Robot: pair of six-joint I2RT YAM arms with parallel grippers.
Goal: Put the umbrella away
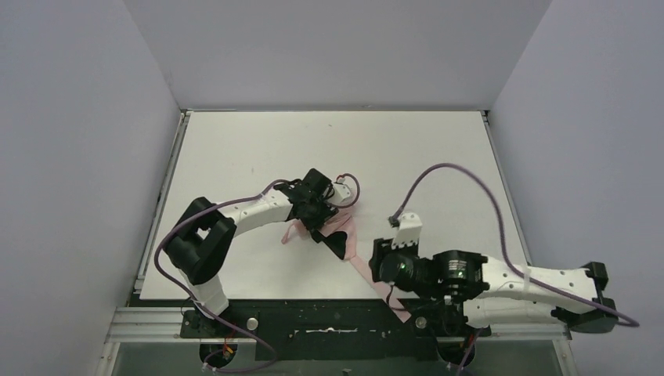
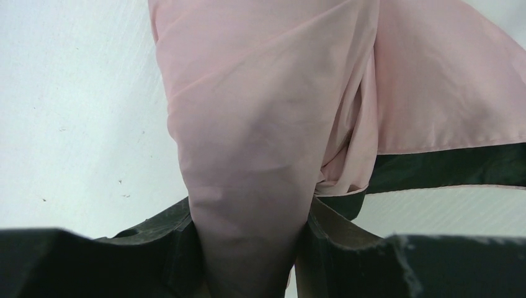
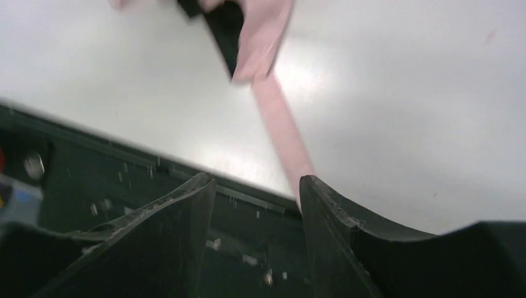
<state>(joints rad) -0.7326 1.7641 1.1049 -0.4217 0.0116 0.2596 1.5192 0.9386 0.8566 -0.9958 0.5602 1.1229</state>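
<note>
The main risk on the left is a slipping hold: the left fingers [image 2: 167, 254] have only a bunched fold of the umbrella [image 2: 248, 124], soft pale pink cloth rather than shaft or handle. A pull or lift could draw the fabric out through the grip, or open up the loose canopy. Toward the right, the pink strap [image 3: 282, 124] trails from the bundle across the white worktop [image 1: 258, 141] toward its near edge. There it could catch on the dark frame rail [image 3: 124, 180] or be dragged by the right arm. The right wrist view is smeared, so a closing move from there could easily miss the narrow strap or pinch only its edge. As for the grips, the left fingers are clamped on the fabric from both sides. They stand partly apart only because the thick roll of cloth fills the gap between them. The umbrella itself lies near the middle of the worktop, between the two arms and closer to the near edge than the far one. A dark lining shows under the pink. The right fingers [image 3: 335, 236] stand clearly apart with nothing between them. Only the rail and worktop edge show through the gap. The strap's end runs just beside the right-hand finger, and whether it touches cannot be told.
</note>
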